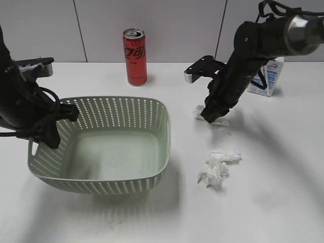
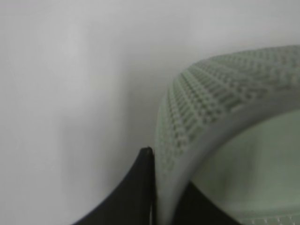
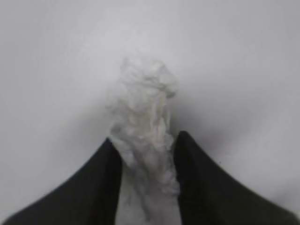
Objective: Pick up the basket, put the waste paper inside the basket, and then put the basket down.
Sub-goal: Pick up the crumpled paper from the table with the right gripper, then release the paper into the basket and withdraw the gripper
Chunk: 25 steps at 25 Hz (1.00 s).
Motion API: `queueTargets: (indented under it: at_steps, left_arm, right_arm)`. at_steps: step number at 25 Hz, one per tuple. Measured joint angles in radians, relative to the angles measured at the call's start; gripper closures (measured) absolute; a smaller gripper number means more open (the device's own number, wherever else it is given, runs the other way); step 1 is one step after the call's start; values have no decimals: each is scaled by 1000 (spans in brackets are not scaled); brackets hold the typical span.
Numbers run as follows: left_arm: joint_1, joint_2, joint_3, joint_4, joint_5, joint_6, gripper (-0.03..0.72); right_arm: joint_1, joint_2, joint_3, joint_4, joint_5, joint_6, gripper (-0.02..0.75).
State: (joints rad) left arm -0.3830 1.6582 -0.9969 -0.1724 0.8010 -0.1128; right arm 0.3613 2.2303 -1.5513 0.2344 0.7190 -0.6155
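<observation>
The pale green basket point(image 1: 116, 147) is tilted, its left side raised off the white table. My left gripper point(image 1: 53, 134) is shut on the basket's left wall; in the left wrist view the wall point(image 2: 197, 112) passes between my black fingers point(image 2: 157, 187). My right gripper point(image 1: 210, 115) is down on the table at one wad of waste paper point(image 1: 198, 110). In the right wrist view its fingers point(image 3: 144, 150) are shut on that white wad point(image 3: 143, 126). A second wad of waste paper point(image 1: 216, 167) lies loose on the table right of the basket.
A red drink can point(image 1: 134, 49) stands at the back behind the basket. A blue-and-white carton point(image 1: 268, 76) stands at the back right, partly behind my right arm. A grey panelled wall closes the far side.
</observation>
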Motion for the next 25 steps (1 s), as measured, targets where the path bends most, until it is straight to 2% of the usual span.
queueTargets:
  at_steps: [2,5,10,15,19,21,23,25]
  left_arm:
    - [0,0,0,0,1,0,688]
    - [0,0,0,0,2,0,688]
    - [0,0,0,0,2,0,688]
    - [0,0,0,-3,5,0,688]
    - [0,0,0,-4,22,0,688]
    - [0,0,0,-5,25,0,688]
    - [0,0,0,-11,30,0,688]
    - [0,0,0,-13,32,0,688]
  right_arm:
    - [0,-26,-6,0,36,1,715]
    - [0,-108,-32,19,63,4,733]
    - [26,-311,-56,182,174,-57,734]
    - [162,-404,-56,301,255,-127,736]
    - [307,-406,-53,309,253,-130,734]
    - [375,-397,-50,271,223,-129,711]
    - [423,-379,-50,220,195,-128,650]
    - [443,-355,-50,192,181,-108,519]
